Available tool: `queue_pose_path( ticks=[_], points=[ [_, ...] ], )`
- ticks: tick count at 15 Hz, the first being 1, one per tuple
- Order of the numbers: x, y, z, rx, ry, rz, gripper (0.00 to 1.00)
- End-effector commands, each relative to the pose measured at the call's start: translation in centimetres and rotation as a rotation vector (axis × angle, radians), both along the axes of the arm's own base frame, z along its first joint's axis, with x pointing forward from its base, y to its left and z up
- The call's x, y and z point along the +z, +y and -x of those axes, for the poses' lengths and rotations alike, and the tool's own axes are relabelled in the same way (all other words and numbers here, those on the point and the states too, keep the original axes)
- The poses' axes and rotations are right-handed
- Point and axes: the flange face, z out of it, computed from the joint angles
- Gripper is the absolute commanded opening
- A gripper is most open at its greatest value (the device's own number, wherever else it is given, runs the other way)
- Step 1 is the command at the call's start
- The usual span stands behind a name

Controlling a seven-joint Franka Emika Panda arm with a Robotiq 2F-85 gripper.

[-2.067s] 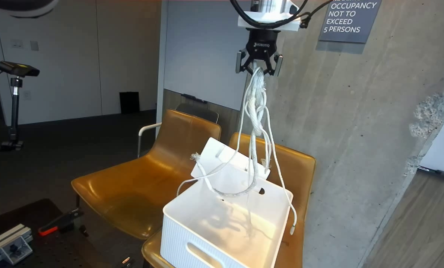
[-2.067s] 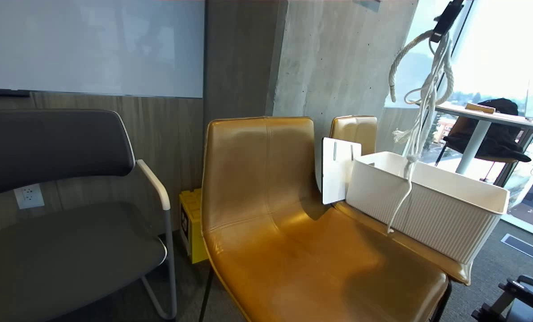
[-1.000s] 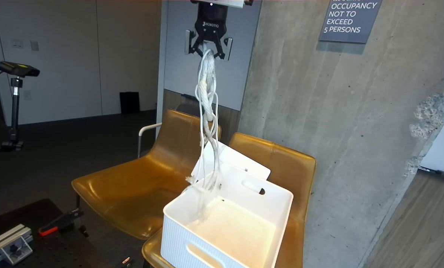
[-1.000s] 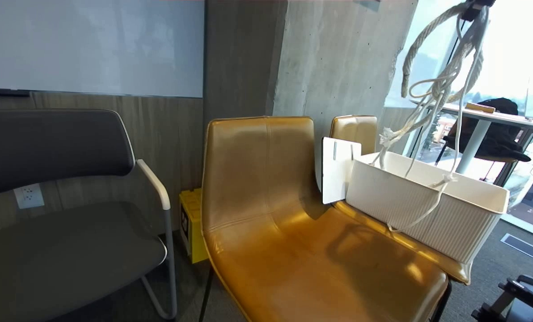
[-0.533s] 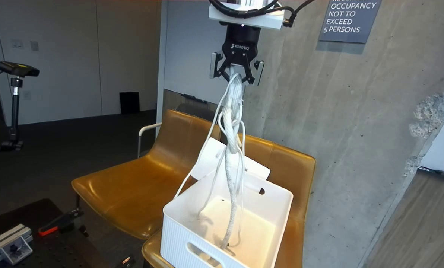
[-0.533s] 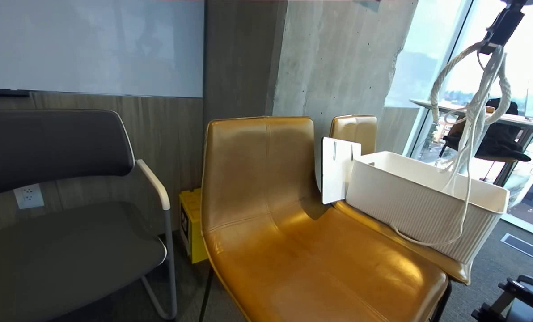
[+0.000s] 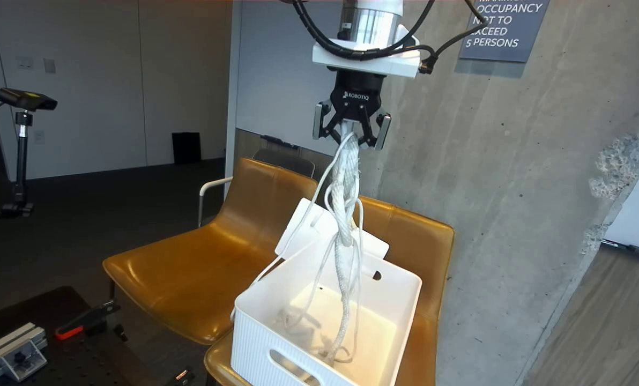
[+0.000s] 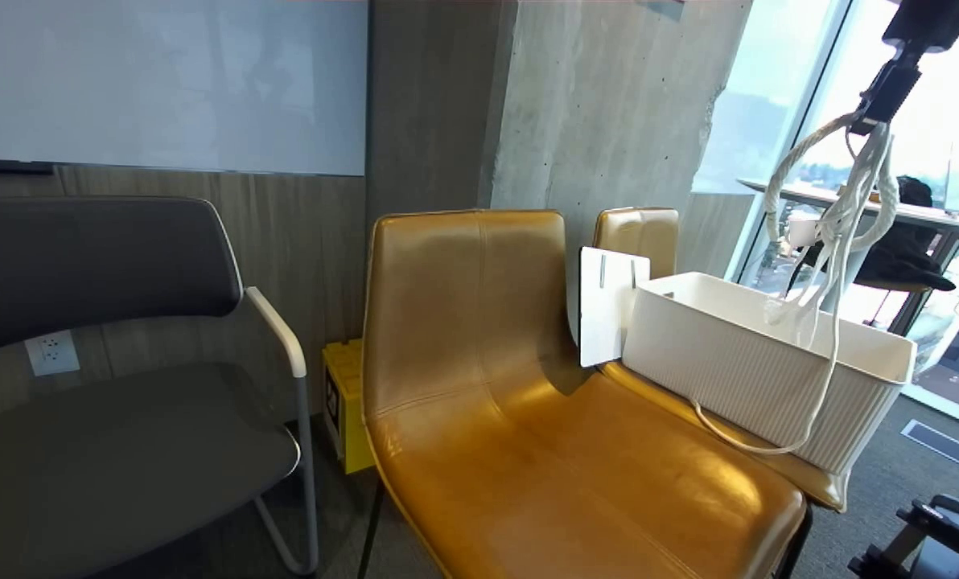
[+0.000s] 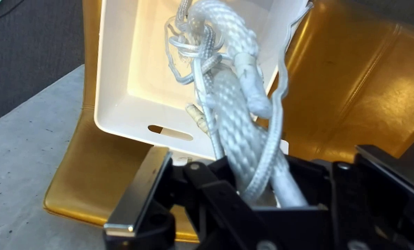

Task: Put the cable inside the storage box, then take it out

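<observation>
My gripper (image 7: 353, 142) is shut on the white cable (image 7: 344, 187), a knotted bundle of thick rope and thinner cords. It holds the bundle above the white storage box (image 7: 250, 338). In the wrist view the cable (image 9: 233, 121) runs from between the fingers of the gripper (image 9: 255, 173) toward the box (image 9: 116, 118). The lower strands hang inside the box and seem to reach its floor. In an exterior view the gripper (image 8: 870, 125) is at the upper right, and one thin strand of the cable (image 8: 829, 229) hangs outside the near wall of the box (image 8: 713, 362).
The box stands on a brown chair (image 7: 426, 257). A white panel (image 8: 608, 310) leans upright beside the box. Another brown chair (image 8: 479, 322) stands beside it, and a concrete pillar (image 7: 512, 187) rises behind. A dark bench with tools (image 7: 86, 321) is at lower left.
The gripper first swung sideways and up, then came back and lowered over the box. The cable's lower strands, earlier spread across the rim, now hang deeper inside; one strand stays outside.
</observation>
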Motion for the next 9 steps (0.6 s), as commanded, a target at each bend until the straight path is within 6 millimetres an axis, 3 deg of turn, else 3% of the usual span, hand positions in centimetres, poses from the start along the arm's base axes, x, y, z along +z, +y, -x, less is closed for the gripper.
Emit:
queue_pose_path(
  ticks=[1,9],
  points=[
    [-0.1,-1.6,-0.5,-0.002,-0.038,0.009,0.33],
    [-1.0,0.1,-0.4,0.047,-0.013,0.024,0.90]
  ],
)
